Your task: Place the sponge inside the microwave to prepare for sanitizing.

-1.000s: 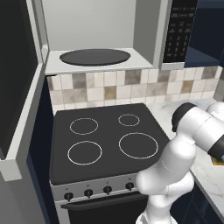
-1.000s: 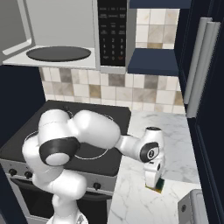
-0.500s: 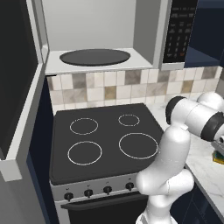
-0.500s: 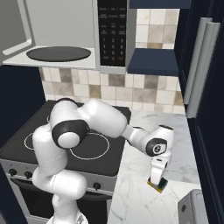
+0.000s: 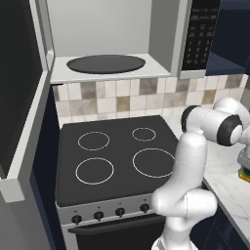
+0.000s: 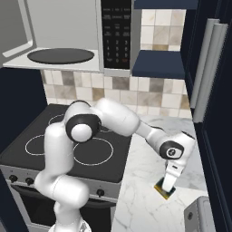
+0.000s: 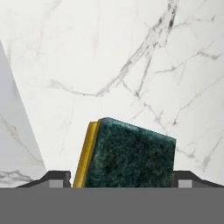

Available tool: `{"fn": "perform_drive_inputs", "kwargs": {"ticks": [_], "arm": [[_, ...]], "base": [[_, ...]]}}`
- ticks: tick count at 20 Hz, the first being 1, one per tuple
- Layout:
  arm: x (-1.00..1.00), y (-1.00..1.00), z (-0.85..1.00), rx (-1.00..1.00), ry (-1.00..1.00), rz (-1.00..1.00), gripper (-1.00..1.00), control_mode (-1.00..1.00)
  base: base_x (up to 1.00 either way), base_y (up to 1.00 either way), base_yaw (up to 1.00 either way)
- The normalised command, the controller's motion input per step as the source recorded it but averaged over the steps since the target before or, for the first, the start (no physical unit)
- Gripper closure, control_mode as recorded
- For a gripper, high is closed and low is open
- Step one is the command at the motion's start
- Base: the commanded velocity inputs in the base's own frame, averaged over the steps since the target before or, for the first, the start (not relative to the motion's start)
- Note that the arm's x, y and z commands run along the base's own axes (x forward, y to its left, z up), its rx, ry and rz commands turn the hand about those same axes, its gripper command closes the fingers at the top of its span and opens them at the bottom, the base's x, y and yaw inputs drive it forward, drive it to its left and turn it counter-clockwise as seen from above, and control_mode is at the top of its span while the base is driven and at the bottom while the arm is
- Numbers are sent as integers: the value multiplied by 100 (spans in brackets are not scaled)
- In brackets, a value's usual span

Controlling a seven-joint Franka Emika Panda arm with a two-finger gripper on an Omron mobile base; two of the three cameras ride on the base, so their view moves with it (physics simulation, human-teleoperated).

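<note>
Pincer [image 7: 122, 179] straddles the sponge [image 7: 127, 155] on the marble tabletop [image 7: 131, 65], fingers either side; grip unclear.

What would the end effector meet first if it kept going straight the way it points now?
The sponge. The end effector points down at the marble counter, and the sponge lies between its open fingertips, dark green side up. Whether they already touch it is unclear.
</note>
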Motion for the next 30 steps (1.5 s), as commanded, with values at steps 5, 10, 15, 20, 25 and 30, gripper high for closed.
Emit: {"fn": "perform_drive_inputs", "kwargs": {"ticks": [5,10,15,20,25,30], "arm": [[-31,19,-26,14,0,-4,100,-100],[-25,60,-6,3,-9,-5,100,-100],[-12,77,1,-1,-25,-5,100,-100],[-3,76,9,-20,-29,0,100,-100],[2,71,34,-35,-12,0,100,-100],[0,67,37,-32,0,0,100,-100]], "base": [[0,0,0],[0,0,0],[0,0,0],[0,0,0],[0,0,0],[0,0,0]]}}
